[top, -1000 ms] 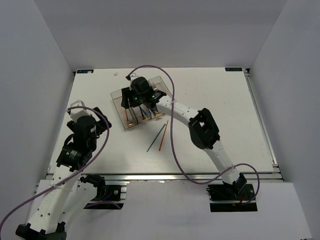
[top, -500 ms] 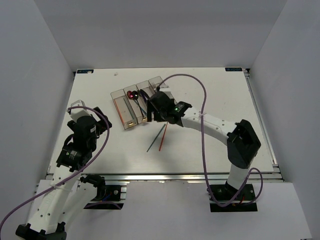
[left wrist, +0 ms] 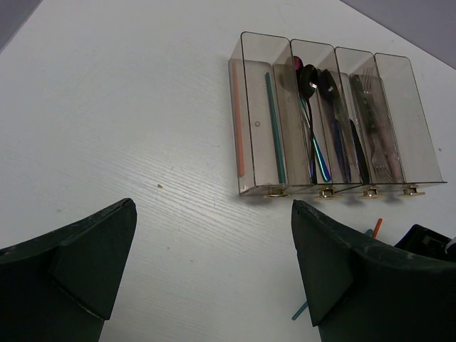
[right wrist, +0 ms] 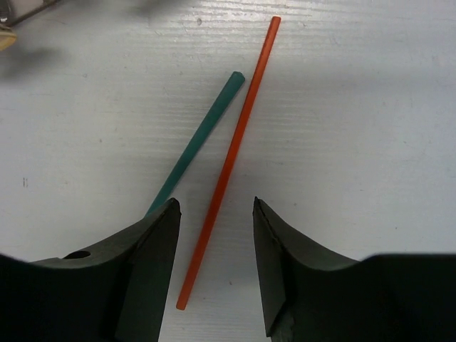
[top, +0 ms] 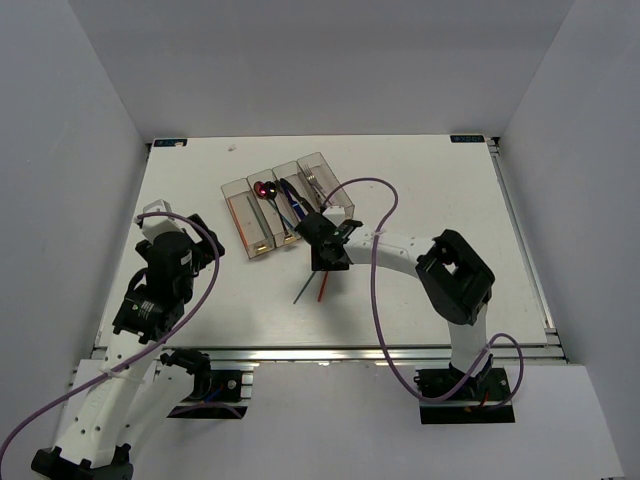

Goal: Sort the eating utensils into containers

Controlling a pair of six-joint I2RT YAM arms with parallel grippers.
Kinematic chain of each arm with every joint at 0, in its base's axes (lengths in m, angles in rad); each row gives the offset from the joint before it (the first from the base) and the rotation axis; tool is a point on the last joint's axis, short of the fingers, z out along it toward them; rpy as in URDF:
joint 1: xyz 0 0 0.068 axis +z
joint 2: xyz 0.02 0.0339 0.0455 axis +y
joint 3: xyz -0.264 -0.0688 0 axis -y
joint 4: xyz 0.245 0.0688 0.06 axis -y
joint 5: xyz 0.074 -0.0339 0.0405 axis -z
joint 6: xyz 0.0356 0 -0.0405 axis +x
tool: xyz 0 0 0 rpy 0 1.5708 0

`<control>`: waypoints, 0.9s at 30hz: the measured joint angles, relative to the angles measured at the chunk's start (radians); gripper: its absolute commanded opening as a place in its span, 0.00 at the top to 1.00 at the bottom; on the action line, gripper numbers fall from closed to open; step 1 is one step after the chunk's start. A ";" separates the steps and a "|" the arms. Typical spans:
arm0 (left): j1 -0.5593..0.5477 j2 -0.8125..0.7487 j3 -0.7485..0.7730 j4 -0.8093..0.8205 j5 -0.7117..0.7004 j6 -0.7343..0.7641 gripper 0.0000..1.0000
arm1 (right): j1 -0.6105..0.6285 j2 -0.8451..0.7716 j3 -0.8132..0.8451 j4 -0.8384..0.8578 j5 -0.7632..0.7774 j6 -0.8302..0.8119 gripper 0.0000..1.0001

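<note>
The four joined clear-grey containers (top: 240, 208) stand at the middle back, and also show in the left wrist view (left wrist: 393, 64). They hold an orange and a teal chopstick (left wrist: 273, 121), spoons (left wrist: 311, 78), knives (left wrist: 339, 135) and forks (left wrist: 375, 135), one kind per bin. An orange chopstick (right wrist: 229, 158) (top: 320, 287) and a teal chopstick (right wrist: 198, 142) lie loose on the table in front of the bins. My right gripper (right wrist: 216, 208) is open, low over the table, with the orange chopstick between its jaws. My left gripper (left wrist: 214, 263) is open and empty, at the left (top: 158, 226).
The right gripper's black body (left wrist: 431, 242) shows at the lower right of the left wrist view. The right arm's purple cable (top: 375, 250) loops above the table. Grey walls enclose the white table (top: 450, 200) on three sides.
My right gripper has moved from above the containers forward and down to the loose chopsticks. The bins' contents are now uncovered. The left arm has not moved.
</note>
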 measured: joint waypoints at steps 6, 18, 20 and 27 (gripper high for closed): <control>0.000 -0.002 -0.005 0.001 0.005 0.000 0.02 | 0.000 0.026 0.013 -0.005 0.002 0.031 0.60; -0.001 -0.024 -0.009 0.009 0.009 0.000 0.02 | -0.011 -0.003 -0.080 0.060 -0.013 0.064 0.76; -0.002 -0.024 -0.009 0.012 0.009 0.000 0.02 | -0.018 -0.021 -0.107 0.084 -0.024 0.062 0.85; -0.007 -0.024 -0.009 0.014 0.009 0.000 0.02 | -0.051 -0.101 -0.217 0.152 -0.068 0.067 1.00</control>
